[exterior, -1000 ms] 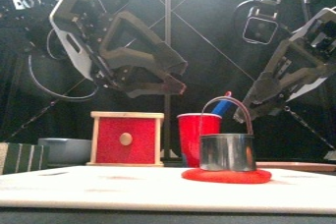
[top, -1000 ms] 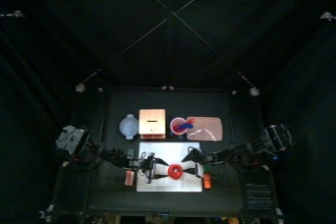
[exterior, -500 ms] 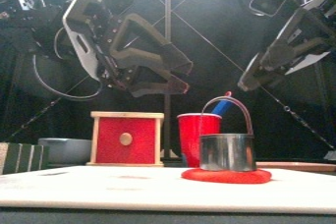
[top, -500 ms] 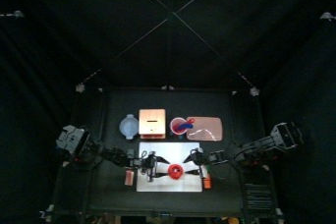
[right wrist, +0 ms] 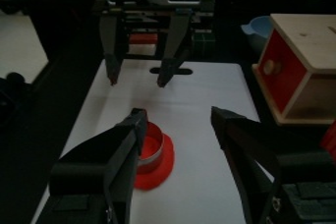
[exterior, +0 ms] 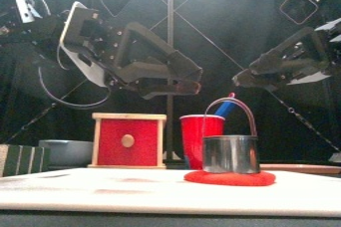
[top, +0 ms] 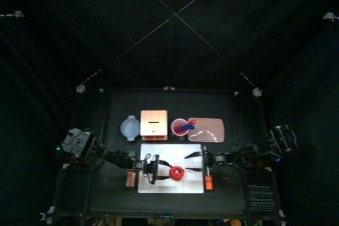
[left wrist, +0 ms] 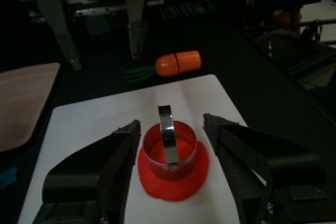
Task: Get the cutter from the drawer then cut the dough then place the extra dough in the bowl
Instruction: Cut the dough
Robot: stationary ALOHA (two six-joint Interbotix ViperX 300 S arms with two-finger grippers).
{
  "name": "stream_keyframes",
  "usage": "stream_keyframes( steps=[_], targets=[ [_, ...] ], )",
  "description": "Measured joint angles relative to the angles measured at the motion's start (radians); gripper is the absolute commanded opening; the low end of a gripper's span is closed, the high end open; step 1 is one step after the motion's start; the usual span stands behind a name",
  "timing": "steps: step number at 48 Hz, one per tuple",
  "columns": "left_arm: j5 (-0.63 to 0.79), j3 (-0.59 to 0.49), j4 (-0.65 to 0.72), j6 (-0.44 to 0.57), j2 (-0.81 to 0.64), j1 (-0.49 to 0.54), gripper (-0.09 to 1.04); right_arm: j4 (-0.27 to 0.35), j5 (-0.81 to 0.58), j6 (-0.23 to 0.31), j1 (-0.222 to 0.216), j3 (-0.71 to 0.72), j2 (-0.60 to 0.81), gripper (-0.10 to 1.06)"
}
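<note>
place: robot lab booth | signs: black curtains (top: pixel 79 42), black table (top: pixel 119 103), left arm (exterior: pixel 127 57), right arm (exterior: pixel 286 62)

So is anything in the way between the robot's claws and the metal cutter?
Nothing visible is. The cutter stands on the red dough on the white board. The left gripper and right gripper hang open above it, with only air between. The red cup is behind the cutter, not in the way.
</note>
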Motion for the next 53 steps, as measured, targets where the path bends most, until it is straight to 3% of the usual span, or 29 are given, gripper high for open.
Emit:
stream_keyframes(
  steps=[9, 19, 26, 37, 53],
  targets=[
    [-0.063, 0.015, 0.000, -0.006, 0.043, 0.002, 0.89, 0.135, -0.072, -0.003, 0.109, -0.044, 0.101, 0.88],
    [-0.152, 0.009, 0.000, -0.021, 0.100, 0.005, 0.89, 0.261, -0.225, 0.002, 0.181, -0.077, 0.229, 0.88],
    [-0.156, -0.006, 0.000, -0.029, 0.112, 0.006, 0.89, 0.316, -0.252, 0.002, 0.190, -0.115, 0.296, 0.88],
    [-0.135, -0.014, -0.006, -0.043, 0.110, 0.006, 0.90, 0.313, -0.247, 0.003, 0.195, -0.135, 0.322, 0.88],
    [-0.044, -0.041, -0.048, -0.057, 0.106, 0.005, 0.90, 0.374, -0.114, 0.058, 0.201, -0.149, 0.284, 0.88]
  ],
)
